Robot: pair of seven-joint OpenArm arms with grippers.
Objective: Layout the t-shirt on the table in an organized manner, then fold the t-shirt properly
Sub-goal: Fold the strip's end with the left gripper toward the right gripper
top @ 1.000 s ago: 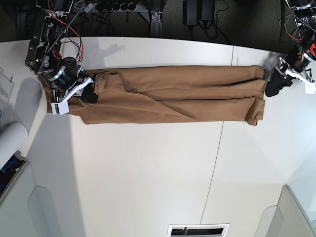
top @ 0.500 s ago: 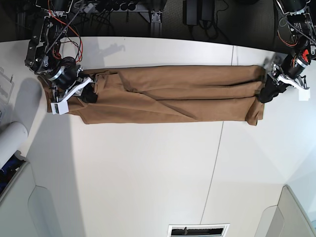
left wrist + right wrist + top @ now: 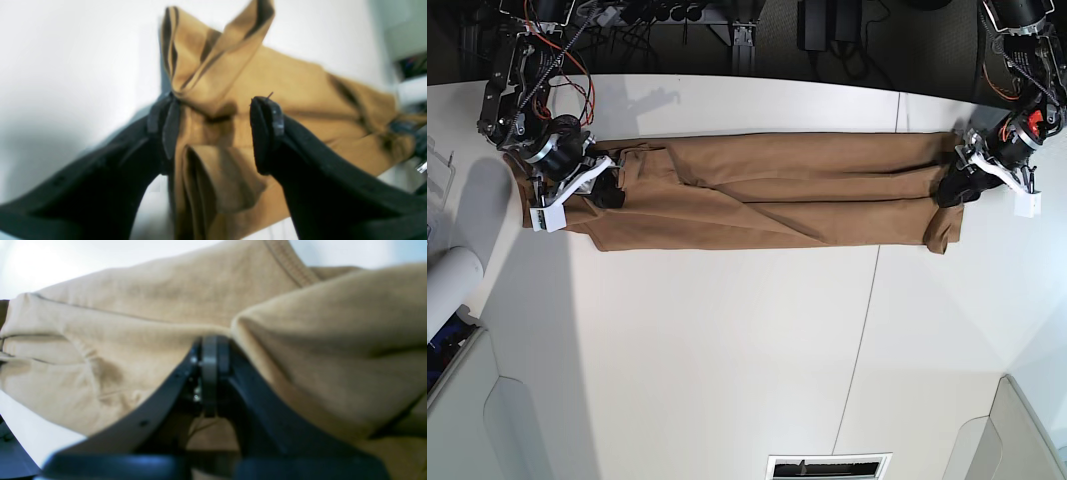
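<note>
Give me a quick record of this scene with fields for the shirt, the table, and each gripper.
shirt: t-shirt folded into a long narrow band lying across the table
table: white table, thin dark seam line
left gripper: left gripper open, jaws on either side of the shirt's bunched end, not closed on it
right gripper: right gripper shut, at the shirt's other end; cloth between the jaws not visible

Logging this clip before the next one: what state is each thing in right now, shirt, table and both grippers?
t-shirt: folded into a long narrow band, lying flat across the table, held at one end.
table: shirt resting on it.
left gripper: open, jaws straddling the bunched shirt end, not yet closed.
right gripper: shut on the t-shirt at its other end.
</note>
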